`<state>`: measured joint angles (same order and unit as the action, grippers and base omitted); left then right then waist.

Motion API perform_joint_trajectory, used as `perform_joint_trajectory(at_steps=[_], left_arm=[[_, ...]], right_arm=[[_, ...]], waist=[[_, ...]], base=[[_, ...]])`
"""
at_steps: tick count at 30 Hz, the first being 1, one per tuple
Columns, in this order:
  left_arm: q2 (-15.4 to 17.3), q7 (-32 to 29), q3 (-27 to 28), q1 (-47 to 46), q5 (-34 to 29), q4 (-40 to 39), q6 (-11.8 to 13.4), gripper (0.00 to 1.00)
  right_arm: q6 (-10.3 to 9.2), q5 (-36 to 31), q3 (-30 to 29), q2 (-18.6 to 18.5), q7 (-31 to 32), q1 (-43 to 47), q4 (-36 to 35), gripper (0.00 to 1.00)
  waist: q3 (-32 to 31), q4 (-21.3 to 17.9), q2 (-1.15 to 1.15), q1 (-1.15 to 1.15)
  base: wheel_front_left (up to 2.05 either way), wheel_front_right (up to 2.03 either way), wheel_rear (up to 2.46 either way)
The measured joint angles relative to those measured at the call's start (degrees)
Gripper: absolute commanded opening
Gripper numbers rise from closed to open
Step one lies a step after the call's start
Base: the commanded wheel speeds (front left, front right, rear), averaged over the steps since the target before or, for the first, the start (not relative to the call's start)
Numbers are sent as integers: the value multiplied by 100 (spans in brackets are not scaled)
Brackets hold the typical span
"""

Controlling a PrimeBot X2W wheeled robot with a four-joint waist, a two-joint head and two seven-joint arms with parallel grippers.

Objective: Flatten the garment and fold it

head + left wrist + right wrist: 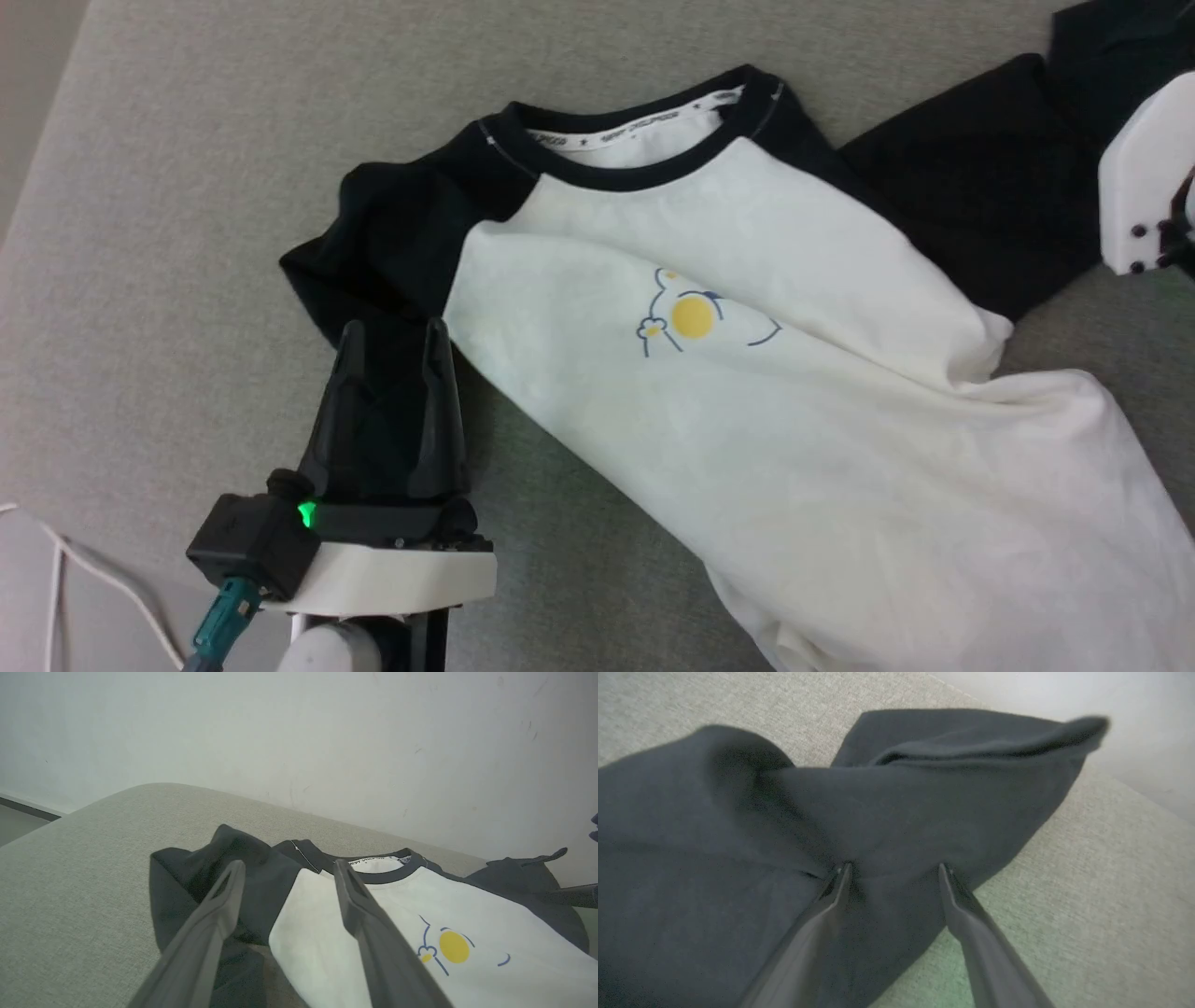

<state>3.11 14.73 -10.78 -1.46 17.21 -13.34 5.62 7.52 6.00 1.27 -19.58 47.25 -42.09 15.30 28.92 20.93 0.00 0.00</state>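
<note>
Cream cotton makes up most of what I see: the garment lies face up on grey woven upholstery. I will place everything from its chest print.

Beyond the print, the black neckband lies open and fairly flat. Left of the print, the left sleeve is bunched and doubled under itself. Right of the print and farther away, the right sleeve runs outward in loose folds. Below the print, the body twists towards the hem, so I judge the flattening far from done and the folding not begun.

The left gripper hovers left of the print, directly over the crumpled sleeve. Its fingers are spread wide and nothing is caught between them. I read this as lining up to pick that sleeve and draw it outward.

The right gripper is far right of the print, its fingers also apart. Their tips rest on the dark sleeve cloth, and a raised fold stands just beyond them. It has released jaws and no pinch, so it seems placed to take a fold once they close.

Pulling both sleeves away from the print should spread the shoulders.
</note>
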Motion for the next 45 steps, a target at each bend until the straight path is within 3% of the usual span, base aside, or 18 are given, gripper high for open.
perform_joint_trajectory(at_steps=[1, 2, 4, 5, 16, 23, 29, 35, 41, 42, 43, 44, 45], left_arm=[[-1, 0, -26, -14, 32, 23, 0, 100], [-1, 0, -32, -14, 48, 38, 1, 100], [-1, 0, -43, -13, 48, 70, 1, 100], [-2, 0, -42, -12, 53, 82, 5, 100], [-4, 0, 113, 117, 32, 174, -2, 100], [-5, 0, 405, 485, -156, 224, -157, 100], [-8, 0, 439, 521, -287, 229, -263, 100], [-11, 0, 504, 561, -328, 266, -328, 100], [-10, 0, 581, 615, -372, 334, -404, 100], [-11, 0, 582, 615, -375, 349, -419, 100], [-11, 0, 583, 615, -387, 361, -452, 100], [-11, 0, 583, 615, -405, 368, -457, 100], [-11, 0, 582, 614, -419, 375, -459, 100]], right_arm=[[-1, -29, -76, -13, 157, -87, 90, 100], [-1, -63, -89, -21, 223, -126, 119, 78], [-1, -112, -151, -14, 254, -151, 138, 7], [-1, -148, -182, 2, 237, -152, 143, 0], [1, -126, -623, 226, -661, 190, 35, 0], [1, 371, -1551, 286, -1020, 1056, -1027, 0], [1, 464, -2698, 367, -1088, 2041, -1788, 0], [1, 443, -3618, 772, -1312, 2866, -2171, 0], [1, 407, -3798, 1234, -1614, 3217, -2003, 1], [1, 408, -3775, 1284, -1688, 3217, -1971, 39], [1, 411, -3730, 1322, -1769, 3216, -1949, 91], [1, 432, -3688, 1352, -1847, 3214, -1934, 100], [1, 472, -3654, 1390, -1940, 3208, -1926, 100]], waist=[[37, 98, 0, -1], [51, 143, 0, 0], [69, 221, 0, -1], [70, 251, 0, 0], [-320, 192, 0, 0], [-809, -305, 0, 0], [-1101, -771, 0, -1], [-1317, -1104, 0, -1], [-1476, -1276, 0, 0], [-1502, -1292, 0, 0], [-1528, -1306, 0, 0], [-1551, -1319, 0, -1], [-1575, -1329, 0, 0]], base=[[0, 0, 0], [0, 0, 0], [0, 0, 0], [0, 0, 0], [0, 0, 0], [0, 0, 0], [0, 0, 0], [0, 0, 0], [0, 0, 0], [0, 0, 0], [0, 0, 0], [0, 0, 0], [0, 0, 0]])
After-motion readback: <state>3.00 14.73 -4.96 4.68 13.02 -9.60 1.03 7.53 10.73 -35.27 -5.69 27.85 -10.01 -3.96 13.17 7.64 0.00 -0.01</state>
